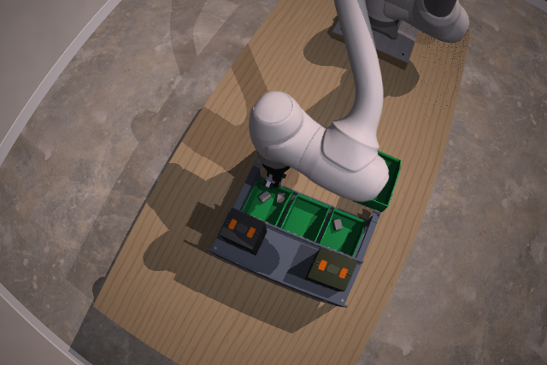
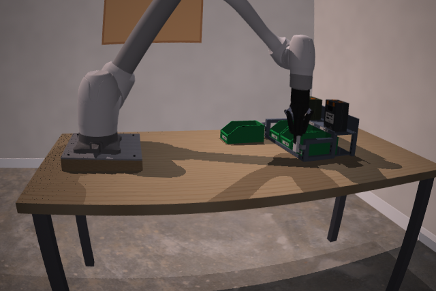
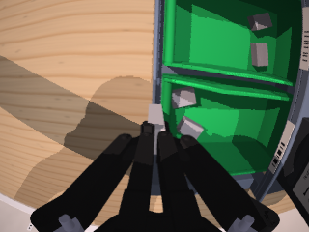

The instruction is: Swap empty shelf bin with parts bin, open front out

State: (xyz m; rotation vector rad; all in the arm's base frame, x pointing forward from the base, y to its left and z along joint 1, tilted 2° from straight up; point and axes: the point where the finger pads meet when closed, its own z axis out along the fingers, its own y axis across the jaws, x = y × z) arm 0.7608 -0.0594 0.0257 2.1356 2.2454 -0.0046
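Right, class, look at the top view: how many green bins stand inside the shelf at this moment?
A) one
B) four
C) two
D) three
D: three green bins sit side by side in the shelf, the left one with two grey parts, the middle one with two at its back, the right one with one part; a fourth bin stands outside on the table.

Low shelf board (image 1: 282,259) over bins (image 1: 304,220)

Green bin with grey parts (image 1: 264,202) sits in the shelf's (image 1: 291,259) nine-o'clock bay; a green bin (image 2: 242,131) stands upright on the desk (image 2: 197,189).
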